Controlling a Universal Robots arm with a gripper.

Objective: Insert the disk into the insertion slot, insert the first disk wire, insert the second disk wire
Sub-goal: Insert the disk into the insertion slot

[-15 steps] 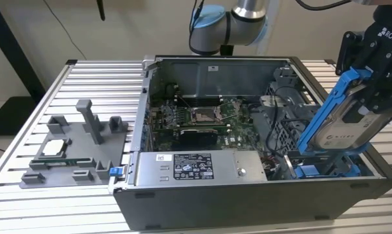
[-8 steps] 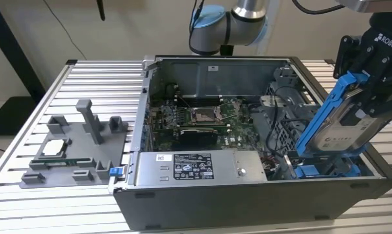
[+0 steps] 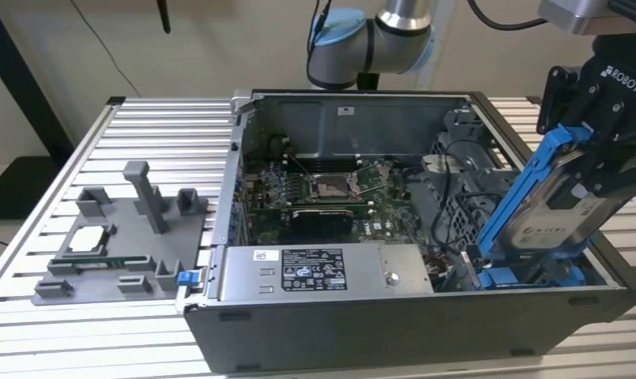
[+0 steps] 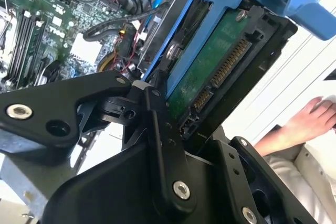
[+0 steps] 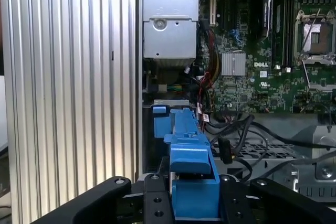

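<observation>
The disk (image 3: pixel 558 207), silver-grey with a white label, sits in its blue carrier frame (image 3: pixel 523 197) and is tilted steeply. Its lower end reaches down into the insertion slot (image 3: pixel 513 276), the bay with blue fittings in the grey perforated cage (image 3: pixel 460 213) at the case's corner on the exterior view's right. My gripper (image 3: pixel 604 178) is shut on the disk's upper part. In the second wrist view the disk's green circuit board (image 4: pixel 207 74) and connectors face the camera between the black fingers (image 4: pixel 157 124). The first wrist view looks along the blue carrier (image 5: pixel 190 153) towards the cage (image 5: pixel 262 148). Black cables (image 5: pixel 239 129) lie over the cage.
The open computer case (image 3: pixel 402 316) stands on a slatted aluminium table (image 3: pixel 159 142). Inside are the silver power-supply box (image 3: pixel 318 272) and the motherboard with its processor socket (image 3: pixel 329 185). A grey fixture (image 3: pixel 118 245) with parts sits at the exterior view's left. A person's hand (image 4: pixel 312 119) rests beyond the case.
</observation>
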